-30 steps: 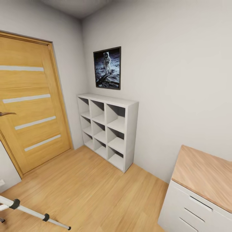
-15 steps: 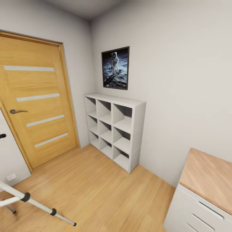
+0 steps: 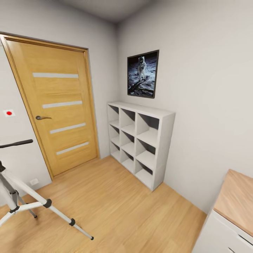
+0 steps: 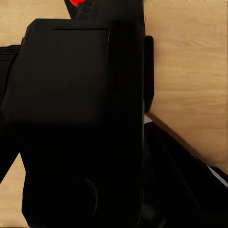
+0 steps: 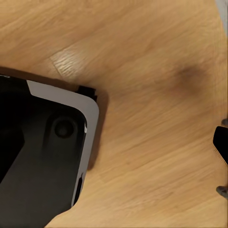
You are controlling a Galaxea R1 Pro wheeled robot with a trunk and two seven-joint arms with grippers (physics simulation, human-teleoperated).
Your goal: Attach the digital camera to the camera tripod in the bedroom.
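Fingers' state cannot be told; camera tripod [image 3: 21, 200] stands on bedroom's wood floor [image 3: 116, 207] near oak door [image 3: 58, 105].

Tripod [image 3: 24, 196] is chopped off by the head view's left edge, so you only get the pan handle, part of the head and a couple of legs. The dresser [image 3: 233, 207] at the lower right is cut off too. In the left wrist view the camera [image 4: 78, 123] is a black blob with its red dot clipped at the frame edge. Can't tell what the fingers are doing.
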